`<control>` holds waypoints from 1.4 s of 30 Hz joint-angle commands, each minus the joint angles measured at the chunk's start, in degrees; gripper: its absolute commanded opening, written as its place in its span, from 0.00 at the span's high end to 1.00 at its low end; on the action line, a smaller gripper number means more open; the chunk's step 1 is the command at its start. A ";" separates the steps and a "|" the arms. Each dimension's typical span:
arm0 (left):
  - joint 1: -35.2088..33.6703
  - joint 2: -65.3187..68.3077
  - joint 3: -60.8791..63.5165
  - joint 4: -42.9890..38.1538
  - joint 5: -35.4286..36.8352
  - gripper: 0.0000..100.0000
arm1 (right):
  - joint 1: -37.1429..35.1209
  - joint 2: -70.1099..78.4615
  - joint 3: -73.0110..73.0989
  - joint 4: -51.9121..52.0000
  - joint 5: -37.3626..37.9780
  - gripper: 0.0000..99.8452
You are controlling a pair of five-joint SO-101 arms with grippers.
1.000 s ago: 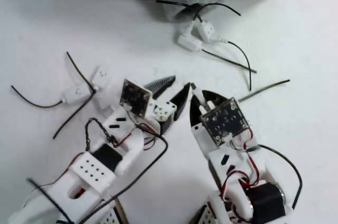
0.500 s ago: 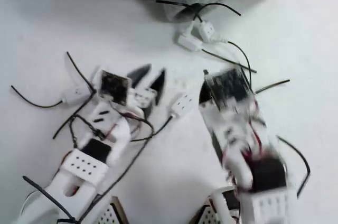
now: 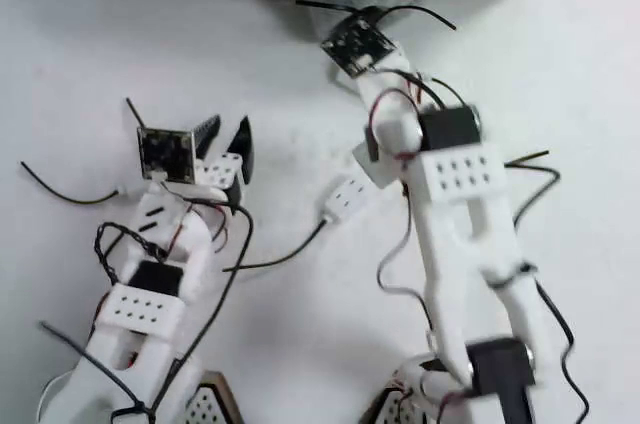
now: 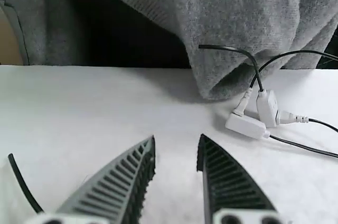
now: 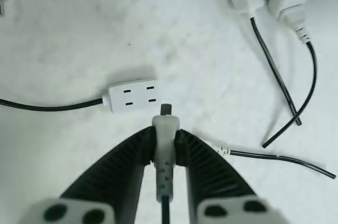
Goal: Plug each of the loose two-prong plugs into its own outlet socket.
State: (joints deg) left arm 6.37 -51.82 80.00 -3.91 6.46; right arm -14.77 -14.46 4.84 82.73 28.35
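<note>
Right now we are looking down on a white table (image 3: pixel 560 64) with both arms over it. The right gripper (image 5: pixel 165 131) is clamping a white two-prong plug (image 5: pixel 166 122) between its black fingers (image 5: pixel 132 155), and the plug's cord is running back between them. The dark prong end is pointing at a white outlet socket (image 5: pixel 132 96) and is sitting just beside its edge. We are not able to tell whether the two are touching. That outlet socket (image 3: pixel 347 197) is lying flat near the middle of the table with its slots facing up, and its black cord (image 3: pixel 275 256) is trailing off toward the left arm.

The left gripper (image 3: pixel 228 129) is hovering over the left half of the table, well apart from the socket. We are seeing its ribbed fingers (image 4: pixel 127 182) standing apart and pointing toward the far edge.

Near the middle of the far edge, two white connectors (image 4: pixel 245 125) are lying just beside each other. In the right wrist view one of them is showing a pair of slots. We are not able to say whether they are joined. Their black cords are running up to a grey knit cloth (image 4: pixel 237 23) that is draping over the far edge of the table.
</note>
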 commanded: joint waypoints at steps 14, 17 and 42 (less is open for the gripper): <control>-0.75 -0.04 1.14 -0.44 0.00 0.85 | -1.63 27.38 -19.16 7.16 6.15 0.98; -0.75 -0.04 1.23 -0.44 0.00 0.85 | -2.24 31.43 -23.82 9.01 5.80 0.98; -0.75 -0.04 1.32 -0.44 0.00 0.85 | -0.75 44.70 -30.95 11.30 5.89 0.98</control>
State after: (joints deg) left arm 6.20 -51.82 81.58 -3.91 6.46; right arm -16.62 30.46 -24.44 93.63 33.80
